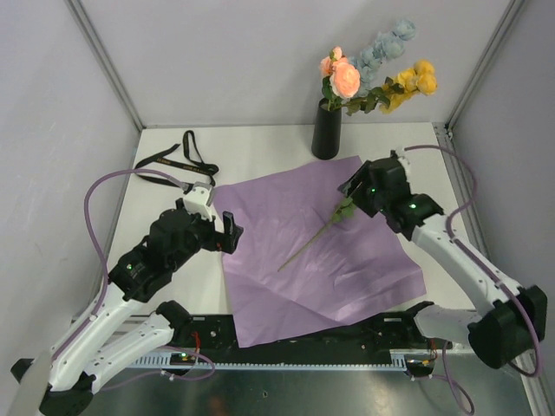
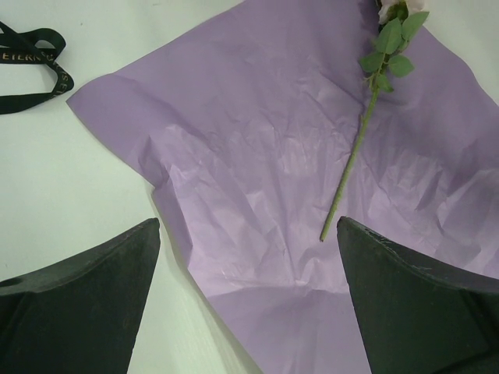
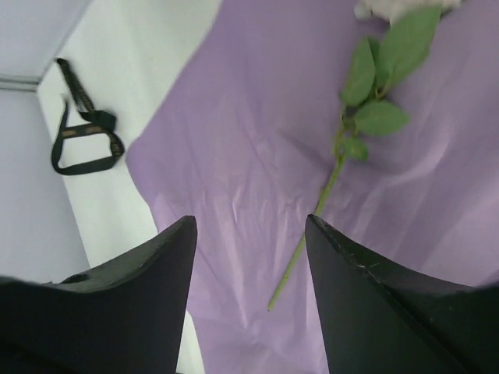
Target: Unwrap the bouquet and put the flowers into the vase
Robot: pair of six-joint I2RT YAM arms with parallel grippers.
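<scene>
Between the right fingers: nothing; the right gripper has its jaws apart, and the last flower lies beyond the tips, untouched.
Right fingers: dark, matte wedges with faint scuffs at the edges.
Step in hand: apparently picking up the one loose stem for the vase.
How to do it well: straddle the stem across its line just below the leaves, not on the bloom. Come down lightly so the tips miss the sheet, then lift straight.
Stem: thin, green, straight and stiff-looking, with flat oval leaves clustered under a pale bloom cut off at the frame's top.
Purple paper: thin, creased lilac sheet spread at the centre of the top view; it probably slides or lifts easily.
Left gripper: spread wide, holding nothing, over the sheet's left edge; it could pin the paper.
Vase: narrow matte black cylinder, upright at upper centre, just past the paper's far corner.
Flowers: peach, blue-grey and yellow blooms crowd its small mouth, so feed the stem tip in first.
Black ribbon: flat lettered band on the white table, upper left, well apart.
</scene>
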